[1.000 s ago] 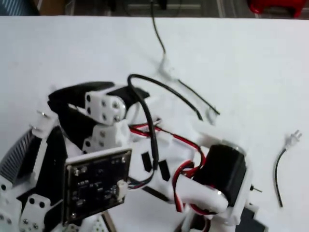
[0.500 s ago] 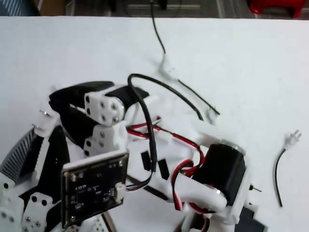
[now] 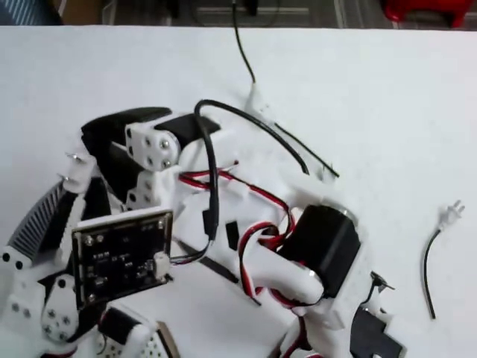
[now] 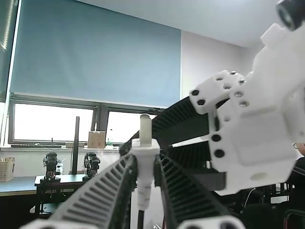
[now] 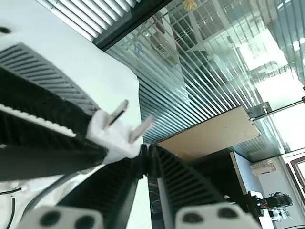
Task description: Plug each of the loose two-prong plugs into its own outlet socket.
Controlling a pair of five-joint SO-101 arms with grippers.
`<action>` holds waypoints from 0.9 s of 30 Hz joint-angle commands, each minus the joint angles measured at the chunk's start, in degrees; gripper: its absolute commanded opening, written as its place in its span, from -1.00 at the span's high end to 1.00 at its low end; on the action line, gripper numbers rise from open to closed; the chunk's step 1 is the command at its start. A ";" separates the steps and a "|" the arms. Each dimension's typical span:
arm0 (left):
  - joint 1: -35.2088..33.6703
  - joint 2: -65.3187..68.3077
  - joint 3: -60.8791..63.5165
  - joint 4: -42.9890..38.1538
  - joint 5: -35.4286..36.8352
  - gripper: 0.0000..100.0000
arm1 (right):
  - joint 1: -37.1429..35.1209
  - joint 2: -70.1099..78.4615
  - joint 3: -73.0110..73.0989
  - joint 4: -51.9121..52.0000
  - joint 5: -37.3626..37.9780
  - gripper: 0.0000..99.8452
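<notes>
My left gripper [image 4: 145, 164] is shut on a white two-prong plug [image 4: 144, 148], which stands upright between its ribbed fingers with a dark cable hanging below. In the right wrist view the same plug [image 5: 112, 133] shows both metal prongs. My right gripper [image 5: 147, 157] is shut, its tips right at the plug's base. From above, the held plug [image 3: 77, 173] sticks out at the left beside a ribbed finger [image 3: 33, 224]. A loose plug [image 3: 449, 215] on a short black cable lies at the right. A white socket piece [image 3: 257, 104] on a black cord lies at the back centre.
The two arms cross over the front middle of the white table [image 3: 387, 97], one with a black motor [image 3: 320, 250] and red wires. Another small white connector [image 3: 326, 177] ends a thin black cable near the centre. Bare table lies at the back and right.
Both arms have shifted towards the back in the high view. The held plug's prongs have moved up with them, and the black motor has slid left. The loose plug has stayed put.
</notes>
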 commanded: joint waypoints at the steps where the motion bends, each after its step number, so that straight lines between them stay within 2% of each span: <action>1: 0.66 0.48 3.08 2.90 -0.09 0.74 | -1.10 0.66 -0.88 -3.74 0.26 0.96; 15: 0.31 0.48 3.25 3.34 -0.44 0.79 | -3.21 -1.80 -0.79 -2.68 0.18 0.96; 27: -1.36 0.48 7.47 -0.18 -0.62 0.78 | -2.77 -7.60 -0.79 1.80 0.26 0.96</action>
